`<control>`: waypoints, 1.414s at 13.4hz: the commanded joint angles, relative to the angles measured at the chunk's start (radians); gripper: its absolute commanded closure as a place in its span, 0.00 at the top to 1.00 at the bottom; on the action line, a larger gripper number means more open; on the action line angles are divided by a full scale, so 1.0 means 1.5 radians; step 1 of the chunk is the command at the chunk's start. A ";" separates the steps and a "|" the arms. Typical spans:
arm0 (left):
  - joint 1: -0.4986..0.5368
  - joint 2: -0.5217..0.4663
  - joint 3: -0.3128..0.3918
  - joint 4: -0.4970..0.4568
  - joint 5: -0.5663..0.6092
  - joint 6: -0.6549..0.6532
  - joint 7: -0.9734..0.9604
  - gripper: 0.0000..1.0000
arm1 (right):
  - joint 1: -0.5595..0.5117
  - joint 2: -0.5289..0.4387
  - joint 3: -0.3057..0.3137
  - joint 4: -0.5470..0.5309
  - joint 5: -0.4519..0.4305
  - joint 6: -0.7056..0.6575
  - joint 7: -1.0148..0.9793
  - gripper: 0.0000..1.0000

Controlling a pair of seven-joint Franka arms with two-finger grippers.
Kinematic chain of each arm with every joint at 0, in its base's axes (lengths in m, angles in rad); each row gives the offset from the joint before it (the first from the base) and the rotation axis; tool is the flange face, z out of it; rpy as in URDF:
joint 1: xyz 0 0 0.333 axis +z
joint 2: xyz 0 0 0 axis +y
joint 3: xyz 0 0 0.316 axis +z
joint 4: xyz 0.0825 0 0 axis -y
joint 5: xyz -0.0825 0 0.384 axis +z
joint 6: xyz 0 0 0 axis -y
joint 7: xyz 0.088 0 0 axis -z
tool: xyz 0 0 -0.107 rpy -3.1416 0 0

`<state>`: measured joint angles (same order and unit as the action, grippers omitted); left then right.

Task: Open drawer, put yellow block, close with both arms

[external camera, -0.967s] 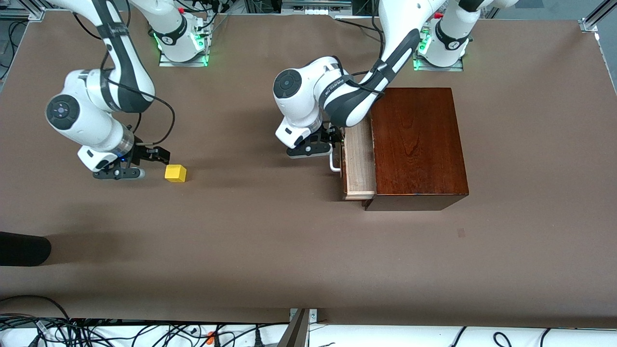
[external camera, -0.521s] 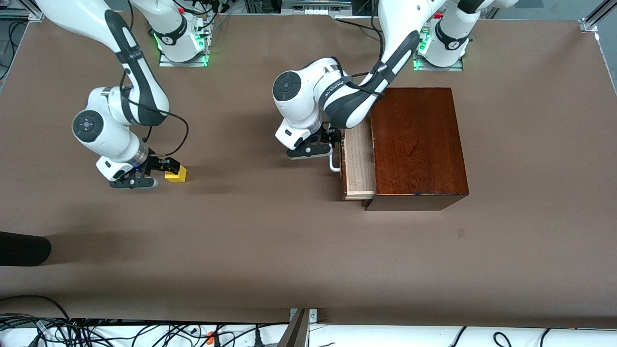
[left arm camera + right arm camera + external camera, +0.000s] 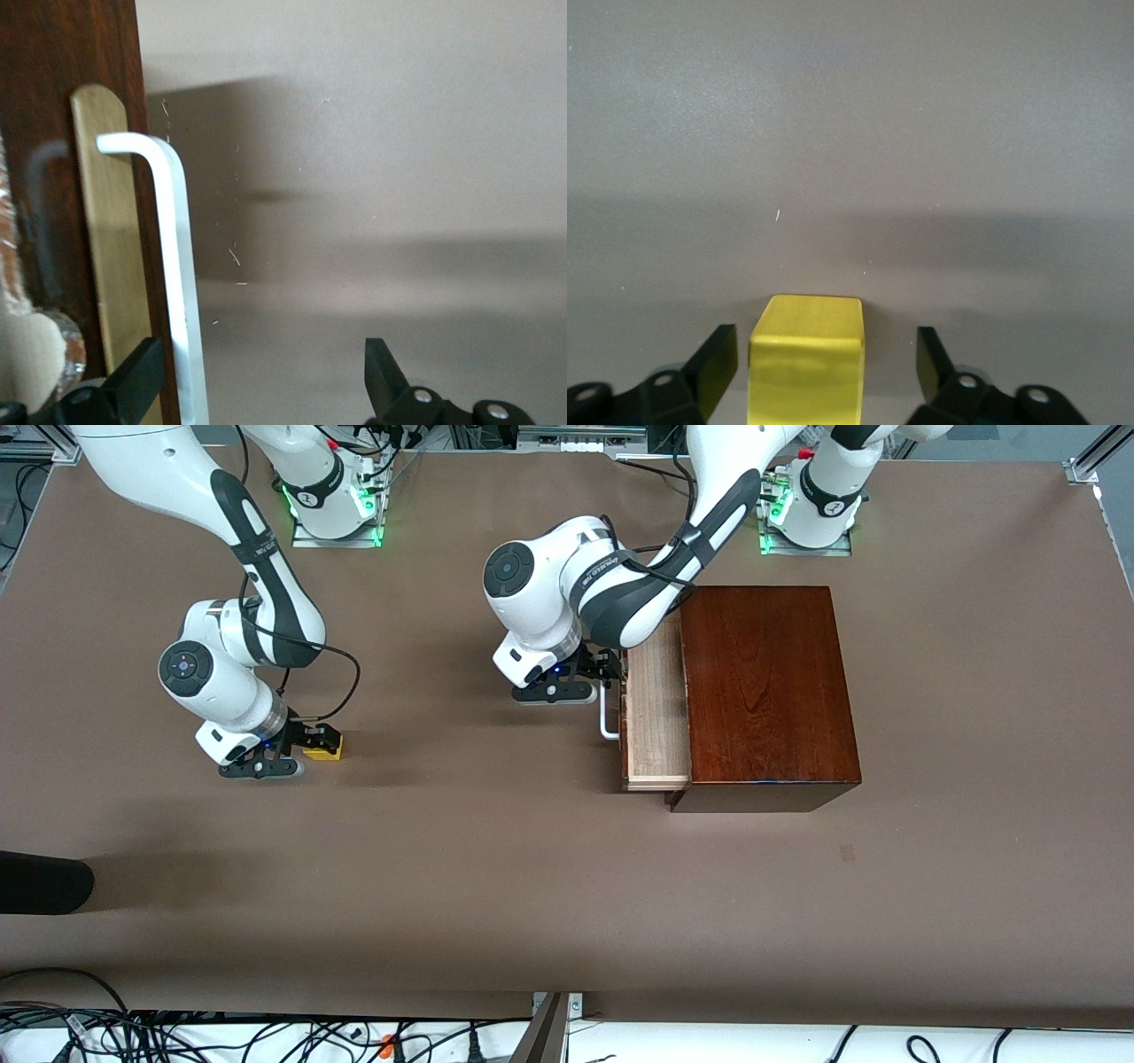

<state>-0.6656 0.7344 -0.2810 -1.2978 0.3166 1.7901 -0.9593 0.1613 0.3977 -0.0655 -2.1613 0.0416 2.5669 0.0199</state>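
My two arms (image 3: 611,593) were glossy white with dark grey joint bands and looping black cables. Green lights glowed at both bases at the frame's top. Each black two-finger gripper (image 3: 558,691) showed silver screws.

Robotics lab. Two white jointed arms (image 3: 239,531) bolted along edge of brown-covered tabletop (image 3: 496,886), green status lights (image 3: 376,536) at bases, aluminium frame rails (image 3: 1094,456) at corner, tangled black cables (image 3: 177,1036) along near edge.
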 commanded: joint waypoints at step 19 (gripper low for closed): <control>0.377 -0.353 0.080 -0.049 -0.240 -0.255 0.387 1.00 | 0.001 -0.106 0.176 0.036 -0.001 -0.145 -0.010 0.15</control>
<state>-0.1111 0.3103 -0.2358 -1.2286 0.0320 1.3840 -0.4477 0.1658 0.2924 0.1280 -2.1330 0.0412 2.4301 0.0206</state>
